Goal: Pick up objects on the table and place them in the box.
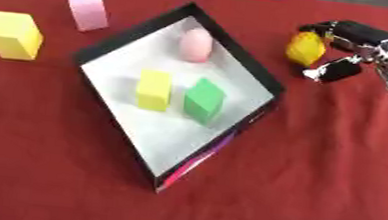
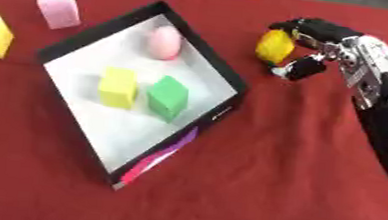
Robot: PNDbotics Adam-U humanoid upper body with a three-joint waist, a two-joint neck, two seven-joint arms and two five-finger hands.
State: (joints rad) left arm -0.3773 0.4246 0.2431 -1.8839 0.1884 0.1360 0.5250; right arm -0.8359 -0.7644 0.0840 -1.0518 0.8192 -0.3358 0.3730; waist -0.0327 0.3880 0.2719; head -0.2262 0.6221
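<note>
A rounded yellow foam object is pinched between the curled fingers and thumb of the right hand, just beside the black-rimmed, white-floored box. A pink egg shape, a yellow block and a green block are held inside it.

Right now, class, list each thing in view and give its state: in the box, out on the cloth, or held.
Box: open, on the red cloth.
Pink egg shape: in the box.
Yellow block: in the box.
Green block: in the box.
Pink block: out on the cloth.
Large yellow block: out on the cloth.
Yellow piece: held.
Right hand: curled round the yellow piece.
</note>
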